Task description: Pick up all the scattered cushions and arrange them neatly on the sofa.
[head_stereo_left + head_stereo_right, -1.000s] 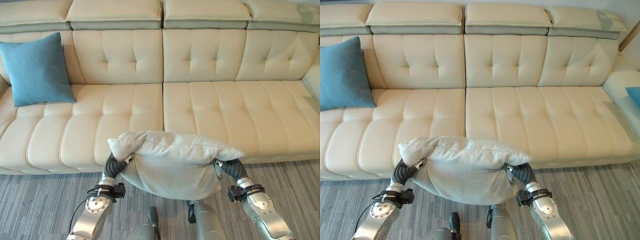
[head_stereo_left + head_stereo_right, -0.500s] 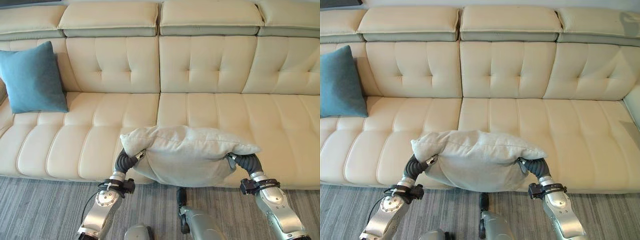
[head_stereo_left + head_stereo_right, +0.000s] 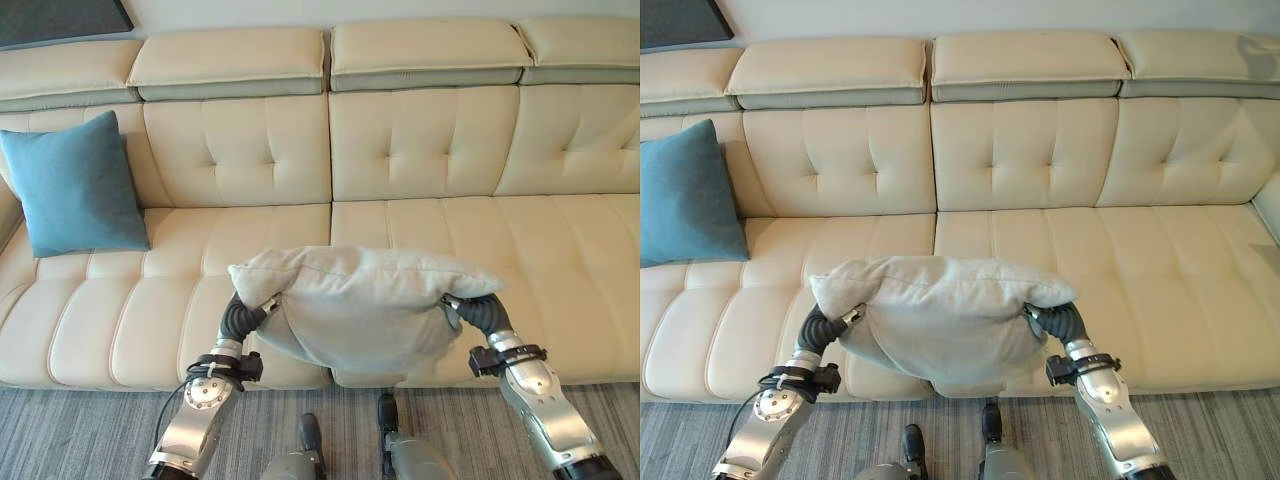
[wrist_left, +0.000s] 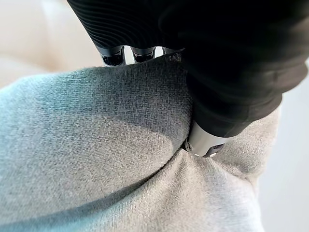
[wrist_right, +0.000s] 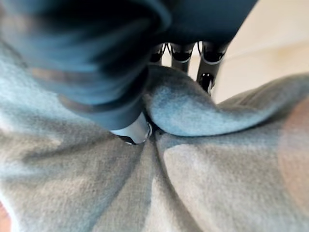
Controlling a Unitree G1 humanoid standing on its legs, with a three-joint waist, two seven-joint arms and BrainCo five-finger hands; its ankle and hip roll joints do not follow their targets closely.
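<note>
Left eye view: grey cushion [image 3: 365, 305] was carried in the air over the cream sofa [image 3: 430, 150] front edge, pinched at both ends so it hung level for placing. Teal cushion [image 3: 75, 185] stood propped against the backrest at the sofa's left end.
Right eye view: same load, seat beyond it bare.
Left wrist view: left robot hand [image 4: 203, 140] was clamped on the grey fabric, thumb pressed in.
Right wrist view: right robot hand [image 5: 133, 130] was clamped on a bunched fold.
</note>
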